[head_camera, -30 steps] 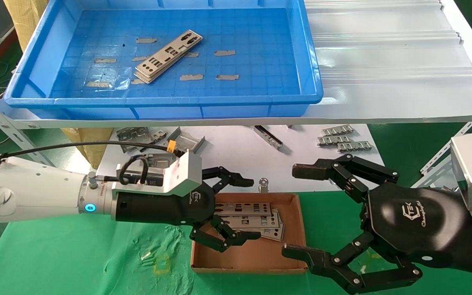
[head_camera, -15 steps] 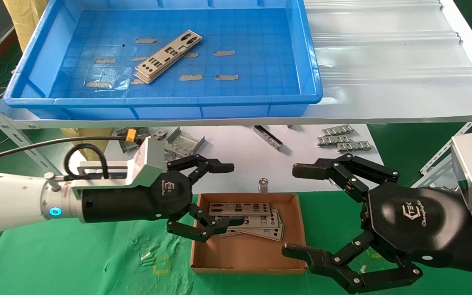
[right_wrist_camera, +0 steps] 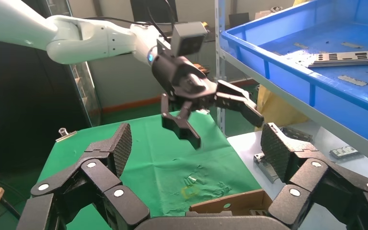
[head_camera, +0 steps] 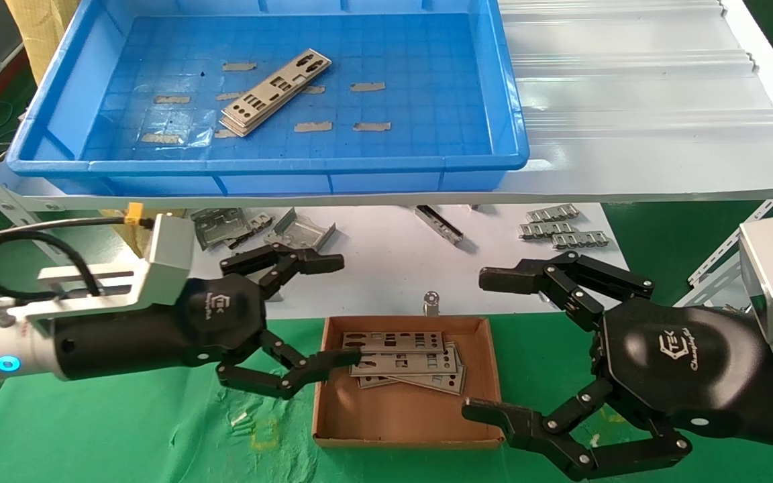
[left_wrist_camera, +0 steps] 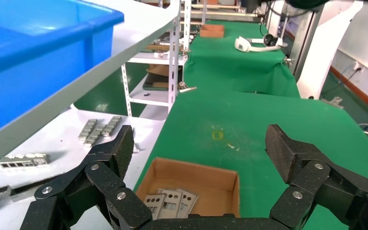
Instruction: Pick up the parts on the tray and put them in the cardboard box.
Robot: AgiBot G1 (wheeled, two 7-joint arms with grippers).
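The blue tray (head_camera: 272, 164) sits on the upper shelf with a small stack of punched silver parts (head_camera: 274, 92) lying aslant on its floor. The cardboard box (head_camera: 406, 419) rests on the green cloth below and holds several flat parts (head_camera: 403, 359) fanned out at its far side. My left gripper (head_camera: 341, 308) is open and empty at the box's left edge, its lower finger over the box's corner. My right gripper (head_camera: 484, 344) hangs open and empty just right of the box. The left wrist view looks down on the box (left_wrist_camera: 211, 179) and its parts (left_wrist_camera: 170, 201).
Bent grey brackets (head_camera: 299, 231), ridged metal strips (head_camera: 564, 228) and a small metal peg (head_camera: 431, 302) lie on the white table behind the box. The white shelf (head_camera: 628, 100) overhangs that table. Green cloth (head_camera: 125, 429) spreads left of the box.
My left gripper has drawn back to the left, from over the box to its left edge, staying open and empty. The right gripper has not moved.
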